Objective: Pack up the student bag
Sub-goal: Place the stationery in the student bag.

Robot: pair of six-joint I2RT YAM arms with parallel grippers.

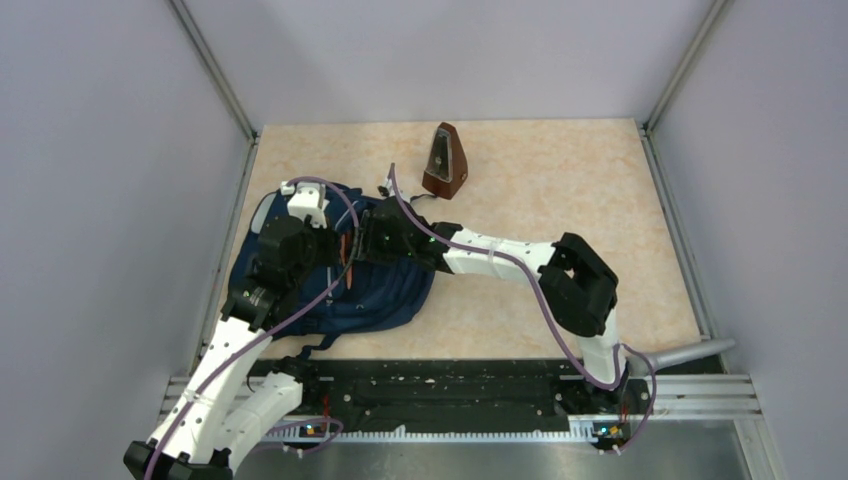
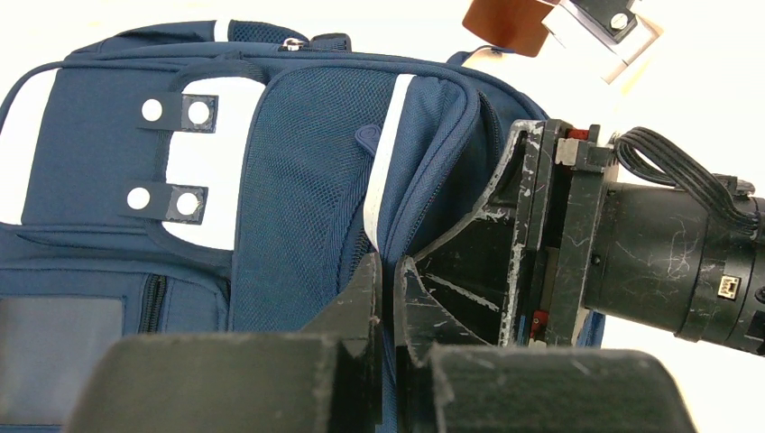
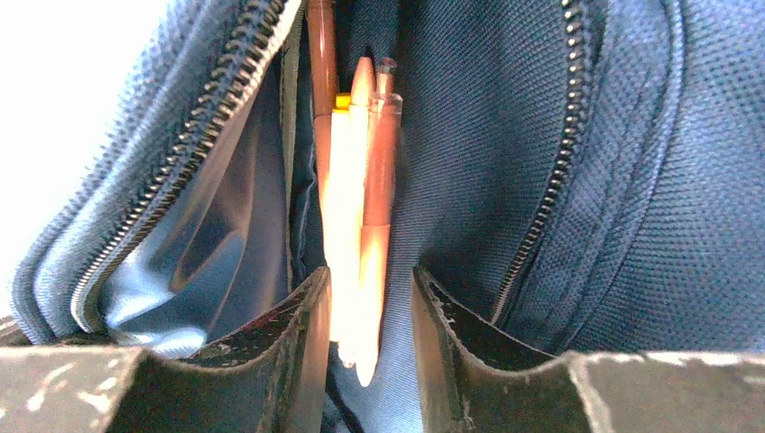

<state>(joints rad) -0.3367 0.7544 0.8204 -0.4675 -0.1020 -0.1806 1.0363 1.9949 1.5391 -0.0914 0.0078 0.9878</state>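
The student bag [image 1: 385, 300] lies at the left of the table, navy blue with light stripes. My left gripper [image 1: 330, 250] is shut on a fold of the bag's fabric at the pocket edge [image 2: 390, 271]. My right gripper [image 1: 368, 240] is at the bag's open zipped pocket. Its jaws stand slightly apart around a bunch of orange and pale pens [image 3: 361, 180] that stick into the pocket. The left finger touches the pens and a gap shows beside the right finger [image 3: 433, 316]. The pocket lining [image 3: 207, 244] is navy blue. The right gripper's body shows in the left wrist view [image 2: 550, 234].
A brown pyramid-shaped metronome [image 1: 444, 160] stands at the back middle of the table, behind the bag. Grey walls with metal posts close in the left, right and back sides. A black rail [image 1: 450, 385] runs along the near edge.
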